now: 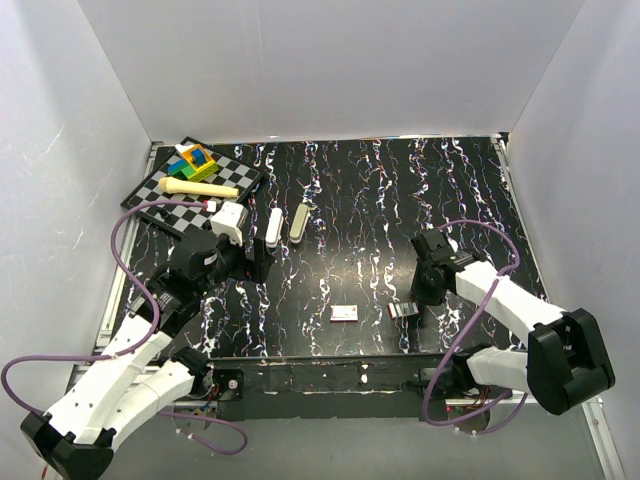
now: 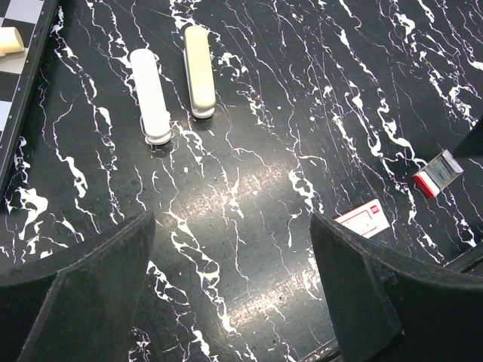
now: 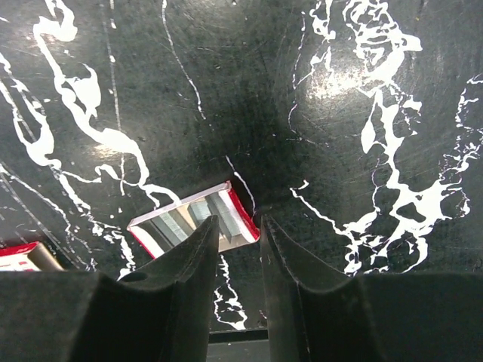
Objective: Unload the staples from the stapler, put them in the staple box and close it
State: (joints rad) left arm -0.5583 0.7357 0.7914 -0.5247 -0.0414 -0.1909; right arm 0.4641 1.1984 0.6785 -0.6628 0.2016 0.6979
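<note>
From above, the left gripper [image 1: 257, 258] sits just in front of the white stapler [image 1: 272, 226] and the beige stapler [image 1: 298, 222], likely lining up a grab. The right gripper [image 1: 425, 292] hangs beside a staple box [image 1: 402, 310]. Left wrist: fingers [image 2: 90, 294] spread wide and empty, both staplers ahead. Right wrist: fingers narrowly parted, gripping nothing, the box just past the tips.

we see a white stapler [image 1: 273, 226] and a cream stapler [image 1: 300, 221] lying side by side on the black marbled bench [image 1: 350, 190]. the right gripper [image 1: 425, 292] hangs just beside a small red-edged box [image 1: 402, 311]; a flat white packet [image 1: 344, 314] lies near it, toward the left arm [image 1: 130, 370].
</note>
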